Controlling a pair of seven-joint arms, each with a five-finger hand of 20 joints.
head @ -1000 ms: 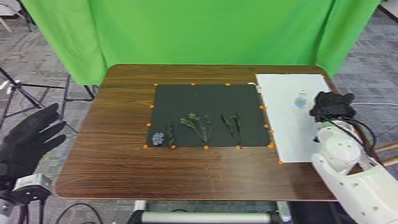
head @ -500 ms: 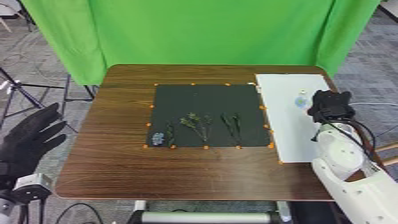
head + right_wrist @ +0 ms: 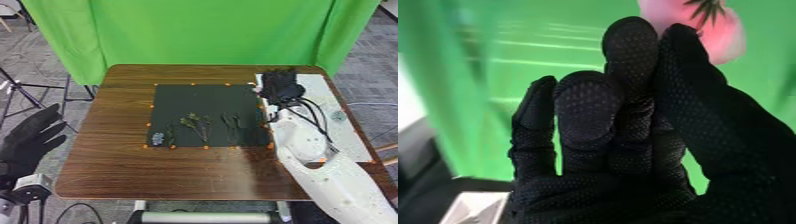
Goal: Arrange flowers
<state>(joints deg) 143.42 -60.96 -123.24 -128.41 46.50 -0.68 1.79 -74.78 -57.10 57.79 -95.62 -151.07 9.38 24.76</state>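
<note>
- R hand (image 3: 282,89) over the seam of dark mat (image 3: 187,97) and white sheet (image 3: 318,92), toward the far end; arm lies across the sheet.
- R fingers narrow: thumb and nearest finger almost meet at the tips, w/ a pink bloom (image 3: 728,37) there, green spiky bit showing against it. Looks like a pinch (exact contact hard to tell).
- L hand (image 3: 31,140) off the table's (image 3: 107,165) left side, fingers straight and loosely spread, holding nothing.
- On mat, near edge, left to right: blue-grey cluster (image 3: 158,139), narrow leafy stem (image 3: 171,135), branching sprig (image 3: 194,122), slim dark stems (image 3: 237,125). Small grey-green piece (image 3: 339,116) on the sheet, right of the R arm.
- Step now, prob.: bring the bloom onto the mat; arrangement looks partway.
- Main risk: bloom slips or spins, b/c only the very tips seem to have it; a fast swing or early release would do it.
- Squeezing too hard could crush petals, esp. if they're soft.
- Coming down too low over the mat, glove or cables might drag the slim stems out of line; approx. same risk for the grey-green piece if the forearm swings right.
</note>
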